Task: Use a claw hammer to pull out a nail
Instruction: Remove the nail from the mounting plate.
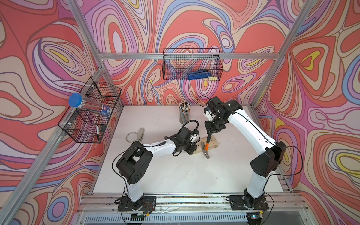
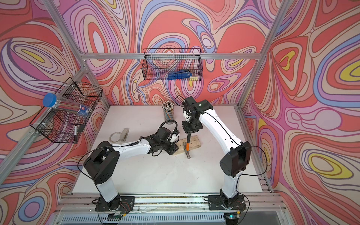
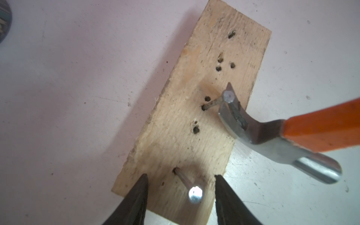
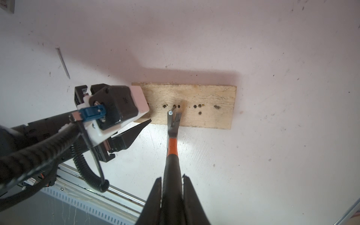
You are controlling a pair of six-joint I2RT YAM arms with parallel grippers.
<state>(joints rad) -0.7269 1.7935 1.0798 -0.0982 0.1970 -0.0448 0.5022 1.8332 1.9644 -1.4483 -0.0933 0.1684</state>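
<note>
The claw hammer (image 4: 172, 148), with silver head, orange neck and black handle, stands steeply over the wooden board (image 4: 210, 115). My right gripper (image 4: 172, 177) is shut on its black handle. The claw (image 3: 235, 120) is hooked under the head of a nail (image 3: 228, 96) that leans half out of the board (image 3: 185, 120). My left gripper (image 3: 181, 176) is open over the board's end, with a second upright nail (image 3: 195, 194) between its fingers; whether the tips touch the wood I cannot tell. Both top views show the hammer (image 1: 209, 143) (image 2: 187, 145) and the board (image 1: 213, 143) (image 2: 195, 141).
A cup of pencils (image 1: 184, 113) stands behind the board. A stapler (image 1: 140, 134) and a tape ring (image 1: 131, 136) lie to the left. A loose nail (image 4: 63, 62) lies on the table. Wire baskets (image 1: 191, 64) (image 1: 91, 111) hang on the walls.
</note>
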